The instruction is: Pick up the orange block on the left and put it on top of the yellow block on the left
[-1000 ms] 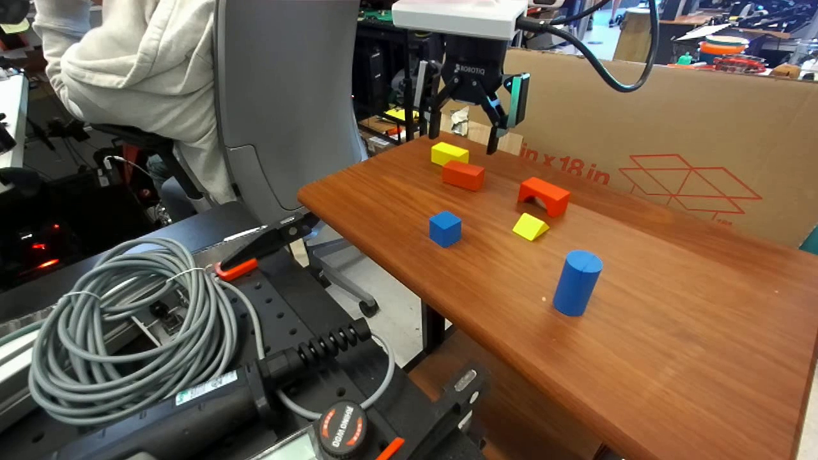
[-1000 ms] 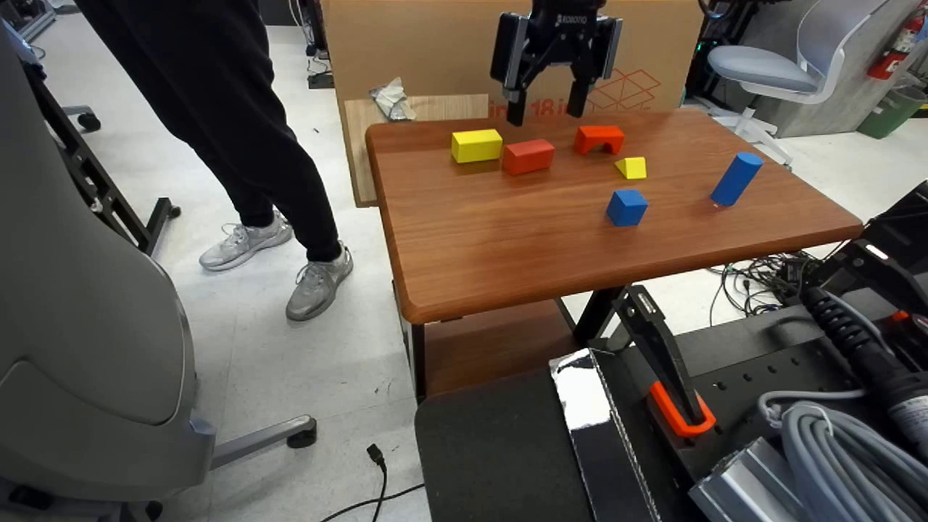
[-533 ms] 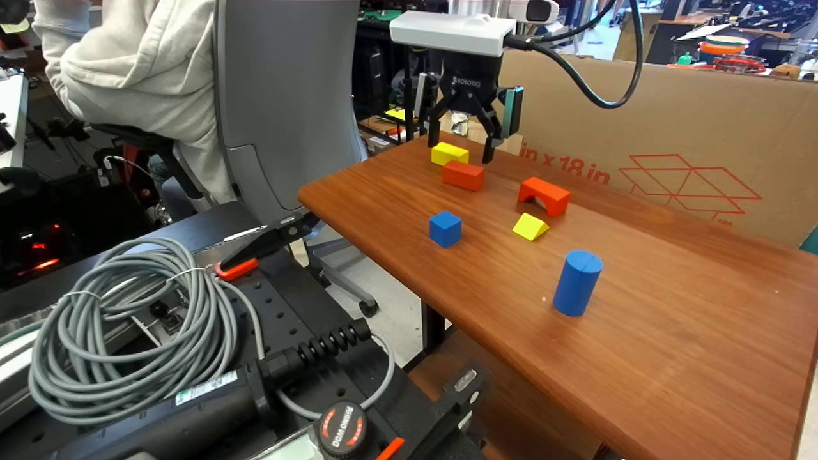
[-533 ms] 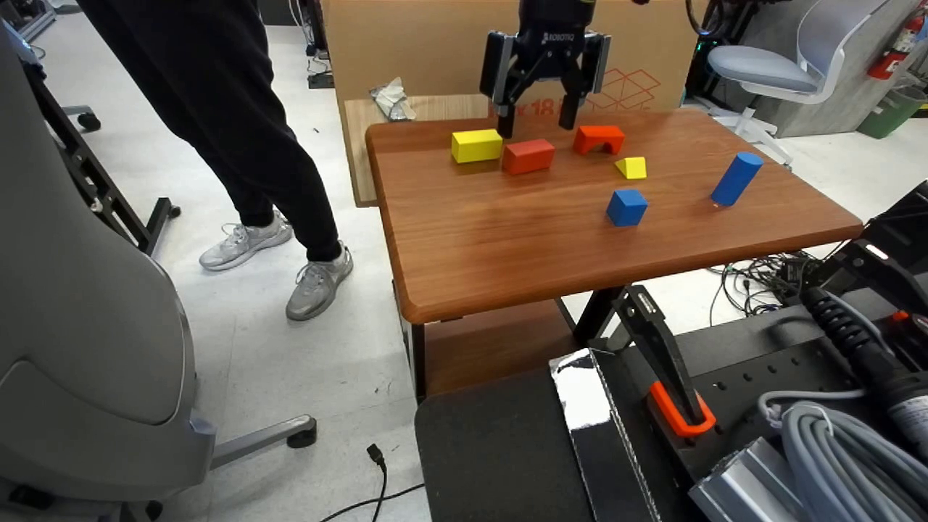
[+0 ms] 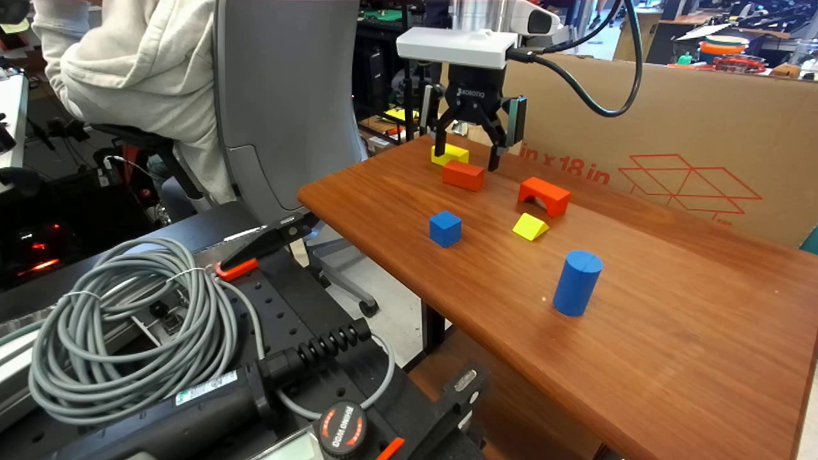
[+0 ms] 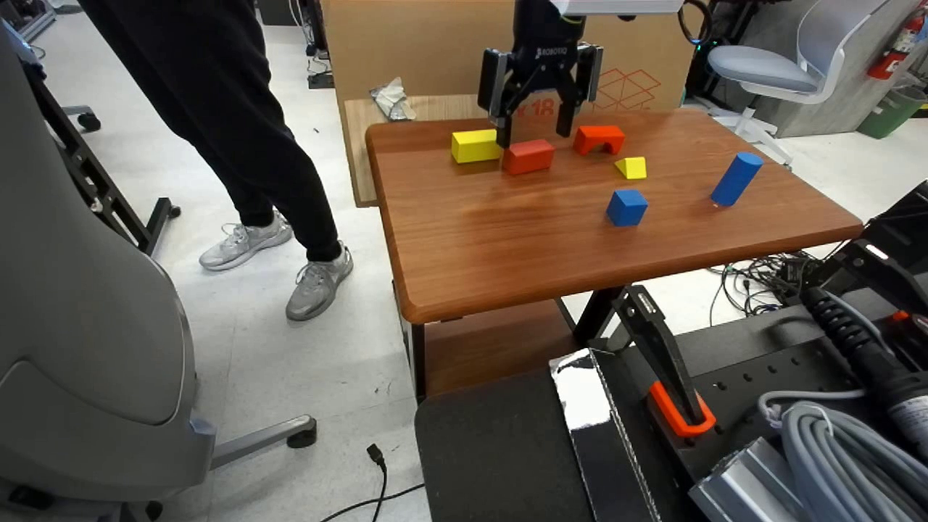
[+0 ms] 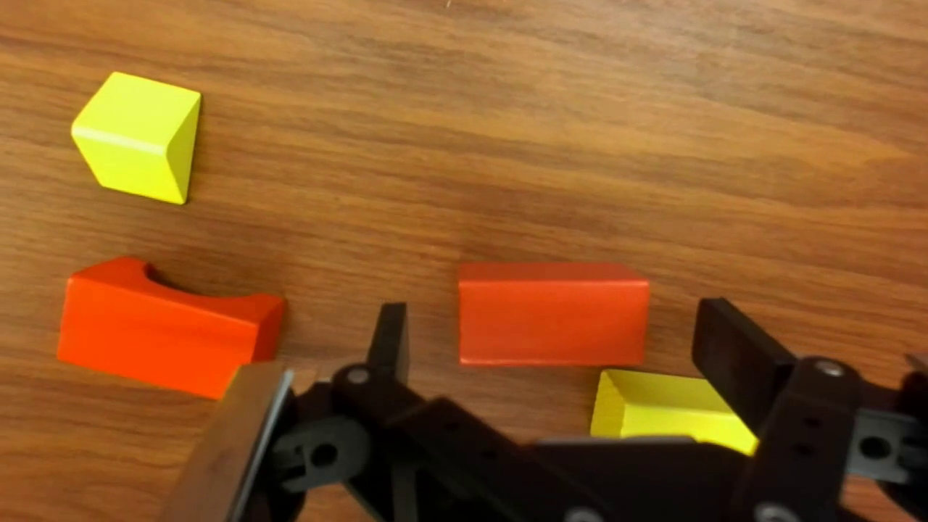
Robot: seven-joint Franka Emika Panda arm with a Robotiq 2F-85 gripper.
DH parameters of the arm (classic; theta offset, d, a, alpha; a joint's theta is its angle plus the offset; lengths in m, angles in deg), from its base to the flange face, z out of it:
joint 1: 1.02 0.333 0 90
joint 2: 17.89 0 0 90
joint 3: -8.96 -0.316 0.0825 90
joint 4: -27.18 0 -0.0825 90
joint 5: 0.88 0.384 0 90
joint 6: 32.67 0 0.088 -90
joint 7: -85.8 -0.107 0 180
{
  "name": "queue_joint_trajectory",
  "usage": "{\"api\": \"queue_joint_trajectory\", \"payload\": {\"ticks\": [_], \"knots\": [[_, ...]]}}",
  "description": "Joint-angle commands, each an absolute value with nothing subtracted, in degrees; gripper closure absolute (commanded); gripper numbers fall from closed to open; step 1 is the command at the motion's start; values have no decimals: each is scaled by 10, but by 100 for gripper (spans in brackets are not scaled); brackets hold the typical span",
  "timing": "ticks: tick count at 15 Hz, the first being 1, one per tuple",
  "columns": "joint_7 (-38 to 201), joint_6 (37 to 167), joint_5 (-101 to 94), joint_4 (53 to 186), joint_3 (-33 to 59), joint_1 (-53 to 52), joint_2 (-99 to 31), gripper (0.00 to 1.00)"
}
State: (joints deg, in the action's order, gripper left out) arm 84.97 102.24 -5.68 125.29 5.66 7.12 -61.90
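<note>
Wrist view shows the gripper (image 7: 557,326) spread wide, framing the orange block (image 7: 553,319), gaps either side.

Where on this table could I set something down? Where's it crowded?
In an exterior view, there's bare tabletop from the blue cube to the near left corner, and more beyond the blue cylinder toward the right end. It's crowded where the oblong orange block and yellow block sit close together, with the end effector nearby.

A robot arm (image 5: 482,16), coiled cable (image 5: 70,351), clamps (image 6: 665,355), office chairs (image 5: 287,96) and a fire extinguisher (image 6: 897,51) mark this as a lab.
</note>
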Motion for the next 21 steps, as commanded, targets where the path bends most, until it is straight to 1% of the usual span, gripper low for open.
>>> {"api": "queue_joint_trajectory", "payload": {"ticks": [1, 3, 4, 8, 9, 10, 15, 21], "knots": [[836, 1006, -72, 1222, 69, 87, -639, 0], [831, 1005, -77, 1218, 71, 91, -644, 0], [828, 1004, -79, 1217, 73, 94, -645, 19], [816, 1006, -91, 1219, 79, 102, -644, 51], [814, 1008, -93, 1222, 79, 103, -641, 58], [813, 1009, -93, 1225, 78, 103, -638, 59], [832, 1011, -69, 1266, 57, 84, -590, 59], [816, 997, -30, 1262, 42, 88, -553, 59]]}}
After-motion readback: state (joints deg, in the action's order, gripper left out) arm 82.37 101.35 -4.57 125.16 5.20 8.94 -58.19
